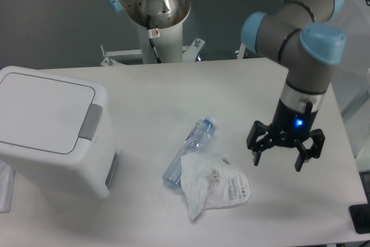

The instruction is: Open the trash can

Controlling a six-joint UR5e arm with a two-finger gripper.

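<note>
Approach step: your gripper (277, 157), fingers spread and empty, hangs near the desk's right edge; you must cross to the closed trash can (55, 131) and press its grey button (91, 122).

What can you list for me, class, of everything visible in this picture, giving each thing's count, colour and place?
Large white boxy plastic trash can: one, white with a grey rectangular push button, left side of the table, lid shut.
Clear plastic bottle with a blue cap: one, transparent bluish, lying on its side mid-table.
Crumpled white plastic bag with printed text: one, white, front of centre, overlapping the bottle's lower end.
Flat white table: one, white, under everything.
Grey metal column: one, grey, behind the table's far edge.
Robot arm: one, grey with light blue joint caps, right side.
Claw: one, black, open, hanging over the table right of the bag, holding nothing.
</note>
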